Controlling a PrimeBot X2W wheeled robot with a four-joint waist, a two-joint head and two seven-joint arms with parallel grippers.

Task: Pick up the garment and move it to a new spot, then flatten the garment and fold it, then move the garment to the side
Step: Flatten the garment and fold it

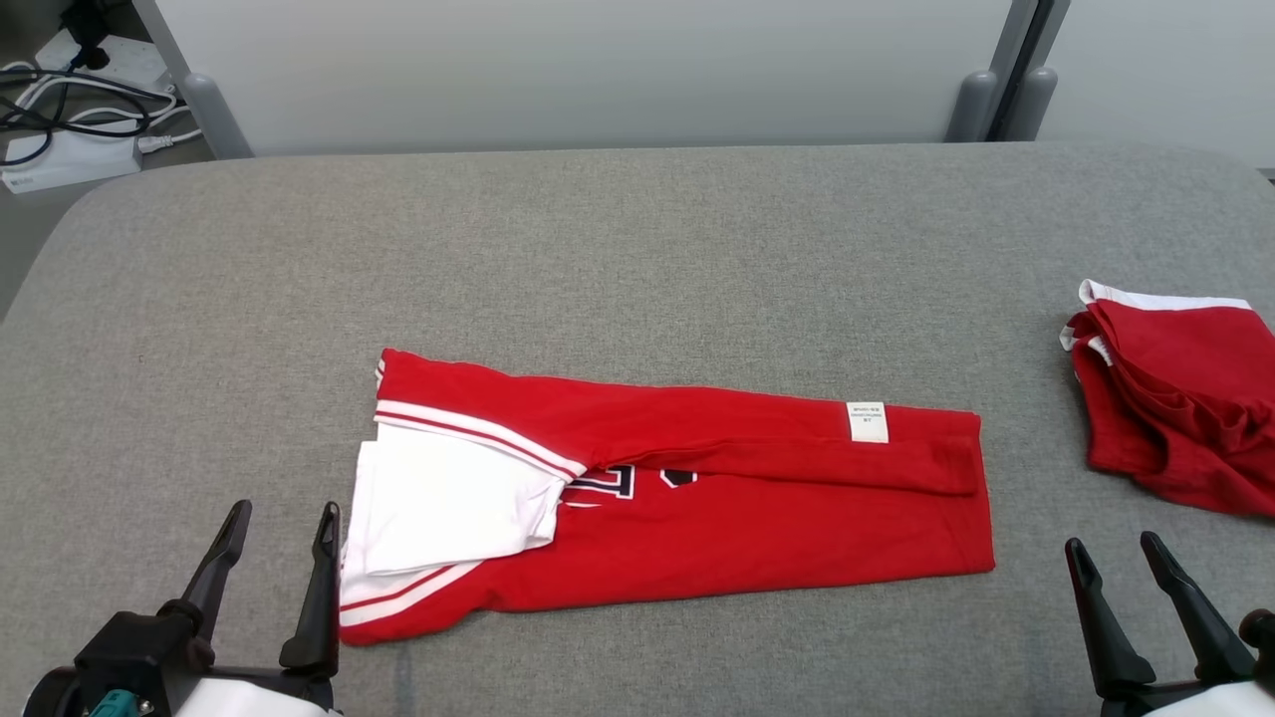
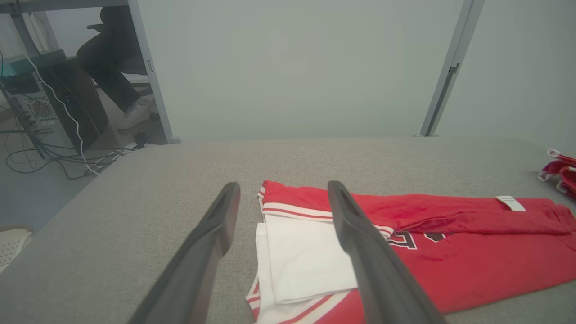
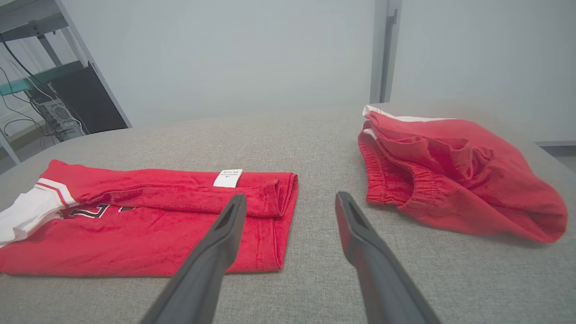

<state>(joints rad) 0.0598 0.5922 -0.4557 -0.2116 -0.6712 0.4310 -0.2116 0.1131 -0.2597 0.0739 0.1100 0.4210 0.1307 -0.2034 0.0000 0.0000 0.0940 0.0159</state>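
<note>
Lying folded in the middle of the table (image 1: 637, 249), the garment (image 1: 747, 528) is running lengthwise left to right, white sleeve end nearest the left gripper (image 1: 284, 511); that and the right gripper (image 1: 1113, 543) are gaping, empty.

Red-and-white garment (image 1: 717, 498) lies folded lengthwise into a flat strip mid-table.

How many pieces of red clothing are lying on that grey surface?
2. A folded red-and-white shirt lies in the middle of the grey table. A bunched red garment sits near its right edge, partly cut off in the head view; more may lie beyond.
</note>
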